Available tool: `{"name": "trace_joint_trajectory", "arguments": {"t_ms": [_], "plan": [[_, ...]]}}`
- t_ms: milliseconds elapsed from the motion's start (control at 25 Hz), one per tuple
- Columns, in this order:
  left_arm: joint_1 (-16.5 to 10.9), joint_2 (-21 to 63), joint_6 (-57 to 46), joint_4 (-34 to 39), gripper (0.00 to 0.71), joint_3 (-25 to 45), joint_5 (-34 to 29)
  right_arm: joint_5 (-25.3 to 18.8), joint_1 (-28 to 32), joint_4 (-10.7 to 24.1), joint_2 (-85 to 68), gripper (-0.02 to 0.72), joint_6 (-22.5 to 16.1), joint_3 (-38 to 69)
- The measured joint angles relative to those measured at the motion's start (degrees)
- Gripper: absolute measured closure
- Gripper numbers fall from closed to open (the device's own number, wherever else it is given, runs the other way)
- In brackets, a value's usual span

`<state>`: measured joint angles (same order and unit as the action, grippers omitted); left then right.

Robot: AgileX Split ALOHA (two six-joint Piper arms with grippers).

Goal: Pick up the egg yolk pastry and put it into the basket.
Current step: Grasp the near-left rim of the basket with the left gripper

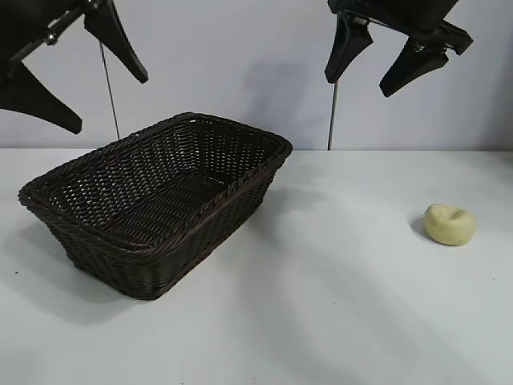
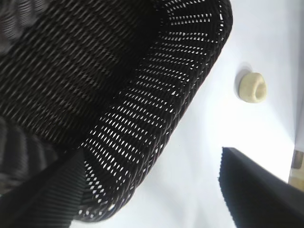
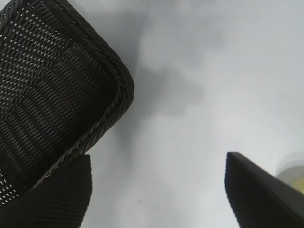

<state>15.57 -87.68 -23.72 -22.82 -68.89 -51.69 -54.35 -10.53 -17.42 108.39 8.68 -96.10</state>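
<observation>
The egg yolk pastry [image 1: 450, 224], a small pale yellow lump with a dimple, lies on the white table at the right. It also shows in the left wrist view [image 2: 252, 87], and a sliver of it shows in the right wrist view [image 3: 295, 178] behind one finger. The dark brown wicker basket [image 1: 160, 200] stands on the left half of the table; nothing shows inside it. It also shows in the left wrist view [image 2: 156, 123] and the right wrist view [image 3: 57, 95]. My left gripper [image 1: 108, 96] hangs open and empty high above the basket. My right gripper [image 1: 361, 84] hangs open and empty high above the table, left of the pastry.
The white table [image 1: 321, 305] runs back to a pale wall. Two thin upright rods [image 1: 331, 112] stand at the table's back edge.
</observation>
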Motion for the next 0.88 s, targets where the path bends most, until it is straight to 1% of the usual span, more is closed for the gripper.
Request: {"name": "trace_joint_trajectory", "arguments": {"t_ms": [200,360,520,880], "plan": [[0.0,0.2,-10.6,5.7,0.145,3.1,1.9,-1.0,0.0,0.0,0.0,0.144,0.0,0.0],[0.0,0.2,-17.7,8.2,0.145,5.8,3.8,-1.3,0.0,0.0,0.0,0.144,-0.1,0.0],[0.1,0.2,-22.2,8.4,0.145,8.5,5.9,-1.4,0.0,0.0,0.0,0.144,-0.1,0.0],[0.1,0.2,-28.0,8.4,0.145,12.3,11.6,-1.7,0.0,0.0,0.0,0.144,-0.1,0.0]]}}
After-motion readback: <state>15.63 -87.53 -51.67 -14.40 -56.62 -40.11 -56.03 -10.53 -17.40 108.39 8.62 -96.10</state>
